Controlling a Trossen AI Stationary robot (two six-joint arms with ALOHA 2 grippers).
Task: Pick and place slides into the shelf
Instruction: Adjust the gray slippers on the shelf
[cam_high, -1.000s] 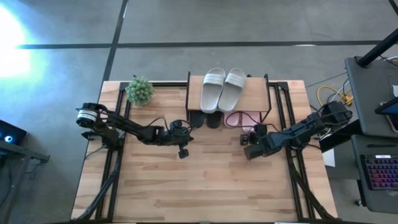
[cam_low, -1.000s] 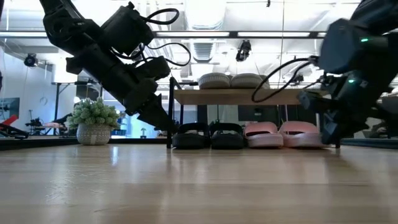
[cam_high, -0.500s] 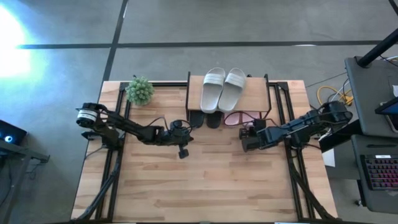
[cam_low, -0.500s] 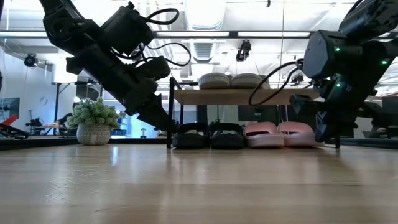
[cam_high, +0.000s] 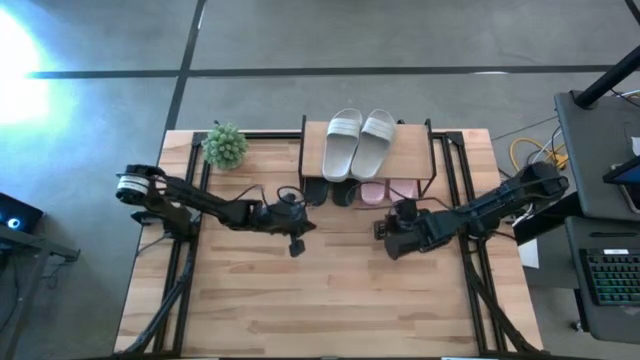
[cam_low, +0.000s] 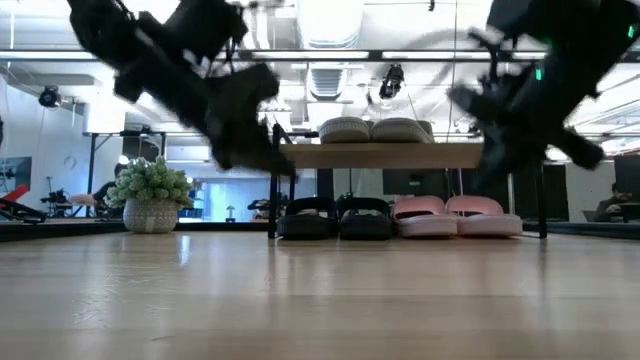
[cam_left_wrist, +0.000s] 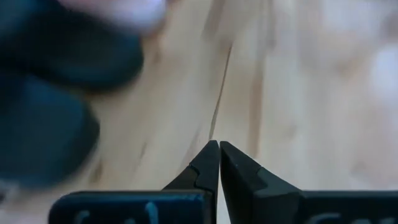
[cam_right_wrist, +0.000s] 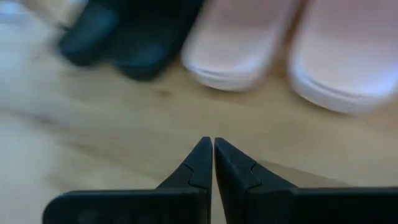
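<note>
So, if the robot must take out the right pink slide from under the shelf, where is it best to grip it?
Probably by the wide strap of the right pink slide, coming from the table's open front. It lies flat under the shelf, beside its twin, and the board blocks a straight descent. The strap arches above the sole, so the jaws can close across it.

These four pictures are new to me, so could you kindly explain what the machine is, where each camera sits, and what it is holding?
Two dark robot arms work at a wooden table. One camera looks straight down, one sits at tabletop height, and one rides on each wrist. The left pincer and right pincer are both shut and hold nothing. On the small shelf lies the pale grey-white pair; beneath it stand the black pair and the pink pair. A potted plant stands at the far left corner.
</note>
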